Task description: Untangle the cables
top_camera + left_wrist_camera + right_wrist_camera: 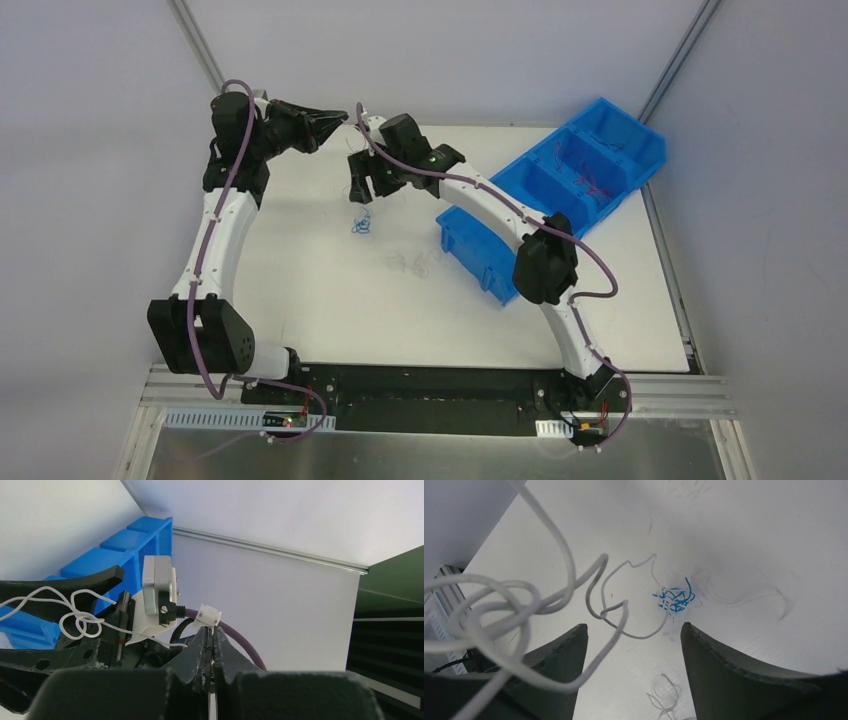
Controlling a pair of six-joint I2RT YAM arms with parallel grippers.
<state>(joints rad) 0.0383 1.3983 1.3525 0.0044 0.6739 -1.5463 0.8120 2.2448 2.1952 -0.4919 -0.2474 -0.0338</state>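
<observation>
My left gripper [212, 631] is shut on a thin white cable [75, 616], held high at the table's far side [340, 118]. That cable hangs in loose knotted loops [499, 611] across the left finger of my right gripper [631, 630], which stands open well above the table [365, 190] with nothing clamped between its fingers. Under it on the tabletop lies a small blue cable tangle [675, 597] [362, 225]. Faint white wires [664, 696] lie nearer [415, 262].
A blue compartmented bin [560, 185] lies on the right of the white table, holding thin reddish wires in its far compartments. The right arm's elbow reaches over the bin's near end. Walls and aluminium frame posts close in the table's far side.
</observation>
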